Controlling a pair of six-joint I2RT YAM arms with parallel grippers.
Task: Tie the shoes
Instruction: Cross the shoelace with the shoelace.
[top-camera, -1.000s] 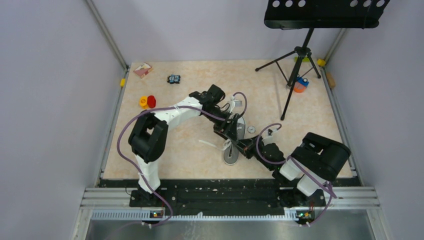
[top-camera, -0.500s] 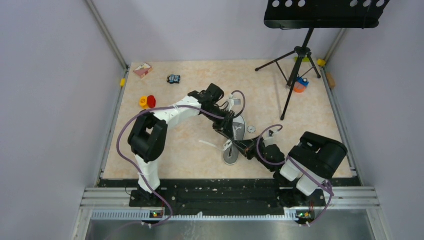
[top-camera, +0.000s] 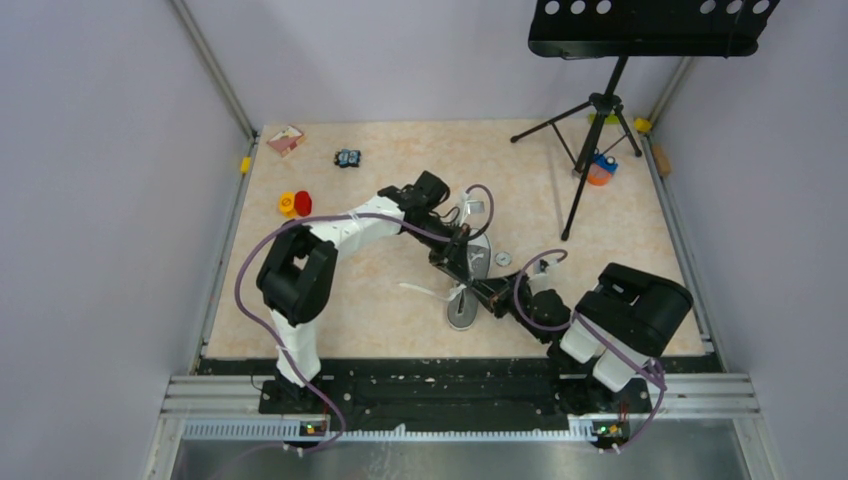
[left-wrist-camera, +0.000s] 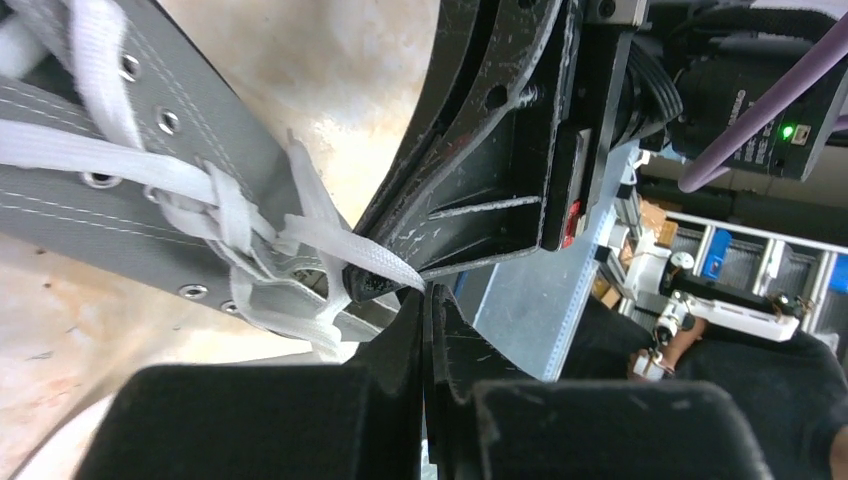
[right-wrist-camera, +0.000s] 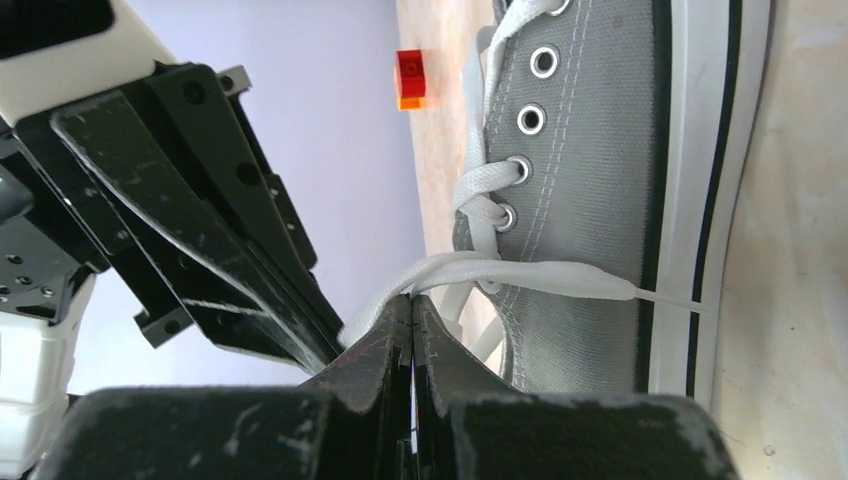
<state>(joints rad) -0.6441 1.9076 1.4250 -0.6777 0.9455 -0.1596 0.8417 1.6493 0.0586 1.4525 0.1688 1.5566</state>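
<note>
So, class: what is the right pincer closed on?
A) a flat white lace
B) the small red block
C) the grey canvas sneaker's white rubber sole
A: the right pincer is shut, its tips pinching the flat white lace that runs from the grey canvas sneaker.

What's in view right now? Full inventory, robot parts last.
sneaker: 1, grey with white sole, mid-table between the grippers
laces: white, untied, one strand trailing left on the table
ring: 1, grey, just right of the sneaker
blocks: 2, yellow and red, left side
box: 1, pink, far-left corner
small item: 1, black-blue, right of the box
music stand: 1, black, far-right
orange-blue object: 1, by the stand's legs
table: 1, beige
left gripper: black, shut on laces
right gripper: black, shut on laces
</note>
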